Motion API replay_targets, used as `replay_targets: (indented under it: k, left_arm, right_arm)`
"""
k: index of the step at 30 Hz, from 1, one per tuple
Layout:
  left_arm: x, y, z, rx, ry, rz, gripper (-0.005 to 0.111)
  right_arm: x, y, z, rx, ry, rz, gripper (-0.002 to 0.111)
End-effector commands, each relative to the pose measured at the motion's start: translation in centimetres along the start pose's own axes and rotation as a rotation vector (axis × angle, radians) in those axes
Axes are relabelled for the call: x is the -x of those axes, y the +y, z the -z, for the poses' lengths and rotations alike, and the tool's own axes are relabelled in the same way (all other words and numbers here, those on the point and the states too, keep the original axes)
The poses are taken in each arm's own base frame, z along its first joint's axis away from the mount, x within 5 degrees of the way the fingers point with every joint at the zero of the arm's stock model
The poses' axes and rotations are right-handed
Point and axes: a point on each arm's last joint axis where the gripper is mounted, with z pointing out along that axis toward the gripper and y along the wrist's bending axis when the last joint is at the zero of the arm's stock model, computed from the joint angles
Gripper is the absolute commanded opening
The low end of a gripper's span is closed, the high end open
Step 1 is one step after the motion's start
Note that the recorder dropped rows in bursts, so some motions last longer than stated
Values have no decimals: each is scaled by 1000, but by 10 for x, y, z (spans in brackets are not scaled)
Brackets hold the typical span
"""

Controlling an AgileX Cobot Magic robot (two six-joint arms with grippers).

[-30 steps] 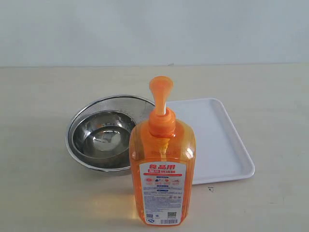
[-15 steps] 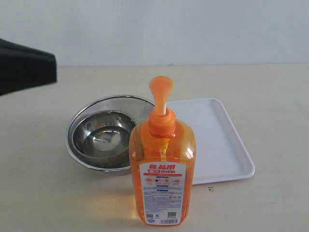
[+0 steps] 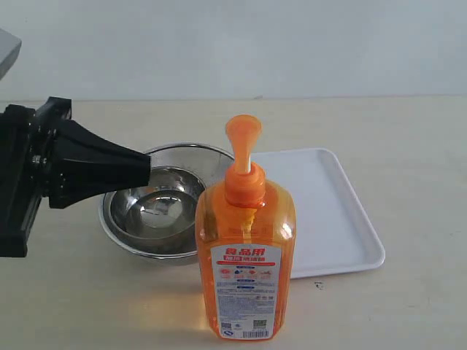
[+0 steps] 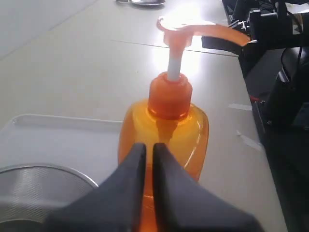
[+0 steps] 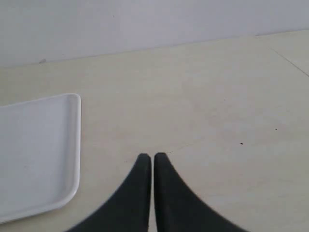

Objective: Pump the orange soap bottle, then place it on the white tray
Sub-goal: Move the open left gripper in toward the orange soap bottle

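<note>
The orange soap bottle (image 3: 246,255) stands upright at the table's front, its pump head (image 3: 243,133) raised on a white stem. Behind it to the right lies the white tray (image 3: 332,211). My left gripper (image 3: 146,166) reaches in from the left, shut and holding nothing, its tip over the steel bowl's rim and well short of the bottle. In the left wrist view the left gripper (image 4: 149,147) points at the bottle (image 4: 188,123) below the pump collar. My right gripper (image 5: 148,157) is shut over bare table beside the tray (image 5: 34,150); the exterior view does not show it.
A round steel bowl (image 3: 157,204) nested in a mesh strainer sits left of the bottle, touching the tray's left edge. Black robot hardware (image 4: 275,58) stands beyond the table's edge in the left wrist view. The beige table (image 3: 408,131) runs back to a pale wall.
The left arm has come into the exterior view from the left and advanced right and lower, its tip now over the bowl. Bottle, bowl and tray have not moved.
</note>
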Motion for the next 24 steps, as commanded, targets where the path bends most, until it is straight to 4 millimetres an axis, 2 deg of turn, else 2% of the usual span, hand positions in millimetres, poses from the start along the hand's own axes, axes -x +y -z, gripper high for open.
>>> replay_targets:
  k: [1,7,9,12,24]
  left_arm:
    - [-7,3,-4,-16,-5,31,18]
    - [-20,9,-9,-37,19,81,70]
    - [-23,10,-10,-46,32,90,80]
    - [-27,12,-12,-51,36,106,85]
    - [-38,20,-17,-51,31,172,85]
  right_arm:
    - [1,0,0,1,-16,3,0]
    - [1,0,0,1,-16,3,0]
    - [1,0,0,1,-16,3,0]
    - [1,0,0,1,-16,3,0]
    - [1,0,0,1,-16,0,0]
